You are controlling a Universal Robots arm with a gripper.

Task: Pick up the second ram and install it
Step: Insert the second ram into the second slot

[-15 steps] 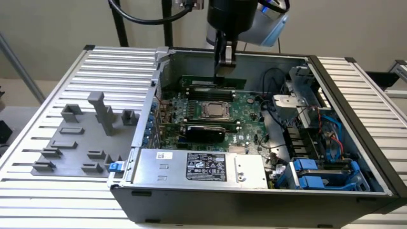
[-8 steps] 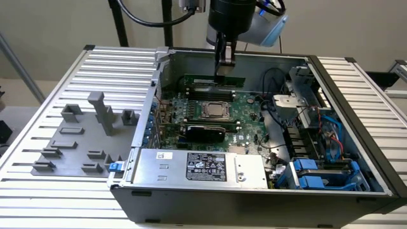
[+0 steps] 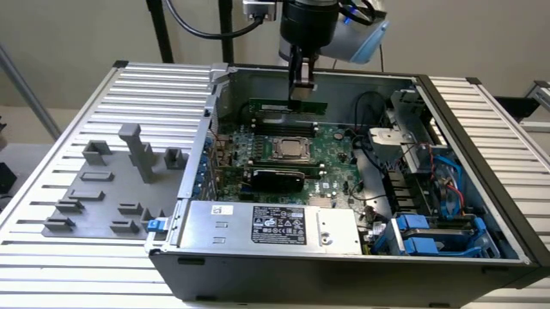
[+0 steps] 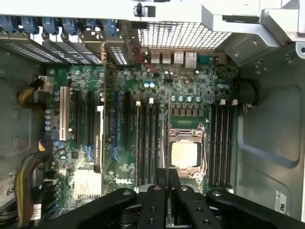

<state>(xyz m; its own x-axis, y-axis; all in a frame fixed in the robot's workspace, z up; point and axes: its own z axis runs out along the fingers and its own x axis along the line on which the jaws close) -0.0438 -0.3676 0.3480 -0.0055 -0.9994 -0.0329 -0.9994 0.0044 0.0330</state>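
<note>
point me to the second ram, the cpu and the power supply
second ram (image 3: 275, 107): exterior view, middle of the green board
cpu (image 4: 185, 153): wrist view, centre of its metal lid
power supply (image 3: 277, 225): exterior view, on its black label

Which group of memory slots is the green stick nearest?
The slots between processor and case wall, not those beside the black card; the gripper holds the stick above them.

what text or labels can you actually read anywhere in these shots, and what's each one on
"DELL": white print on the motherboard.
Black label on the power supply: print too small to read.
White sticker on the case wall: too blurred to read.
The second ram: no legible print.
</note>
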